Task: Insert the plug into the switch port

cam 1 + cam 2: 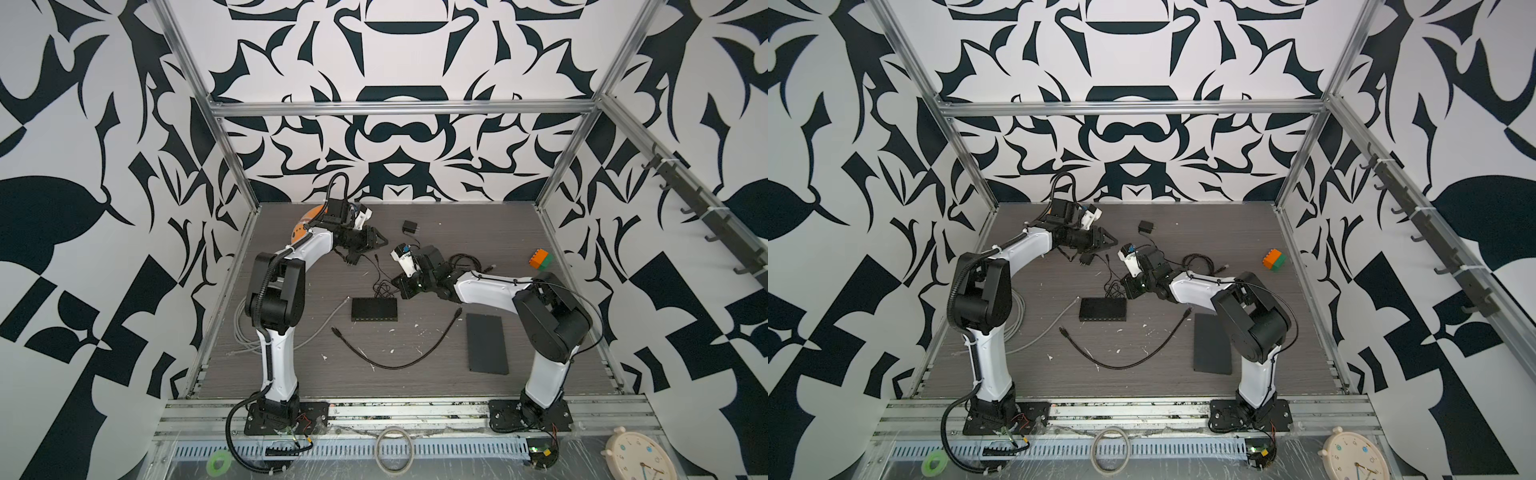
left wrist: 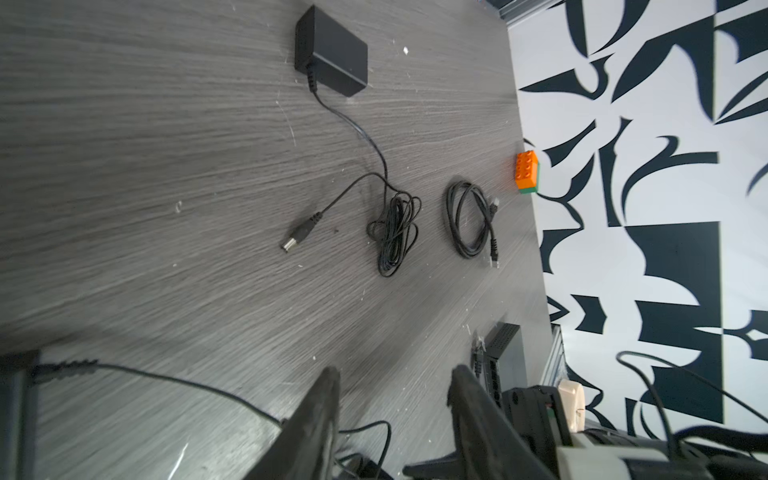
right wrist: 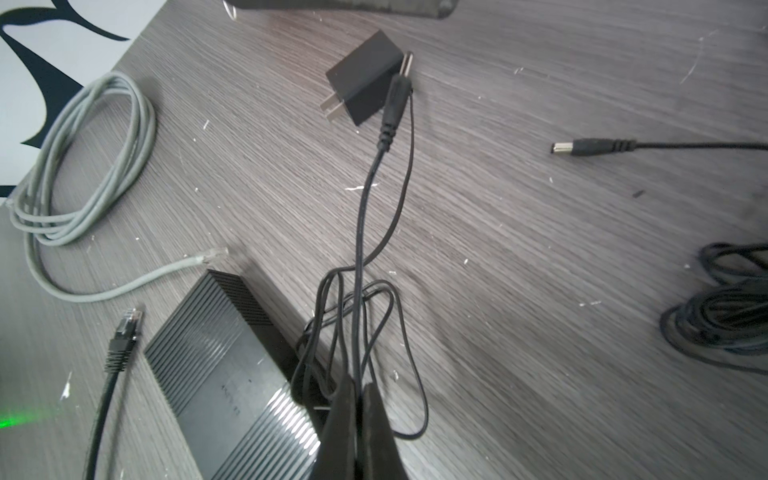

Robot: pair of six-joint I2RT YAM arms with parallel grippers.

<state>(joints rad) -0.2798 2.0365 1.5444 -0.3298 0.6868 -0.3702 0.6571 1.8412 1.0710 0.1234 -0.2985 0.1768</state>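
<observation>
My right gripper [image 3: 358, 386] was clenched on the thin black cord [image 3: 360, 224] beside the switch [image 3: 216, 353]. My left gripper [image 2: 395, 372] hung with jaws apart, empty.

Far side of the switch [image 1: 374, 309]: obstructed. Loops of adapter cord [image 3: 362, 309] lie against its rear edge, pinched in the right gripper [image 3: 360, 390] just above them.

Left end: the tip of the grey Ethernet cable [image 1: 328, 322] lies near the corner.

Near side: bare table [image 1: 374, 338], then the black Ethernet cable [image 1: 399, 363] arcs across.

Right: a gap to the black slab [image 1: 486, 343], partly taken by that cable's end.
</observation>
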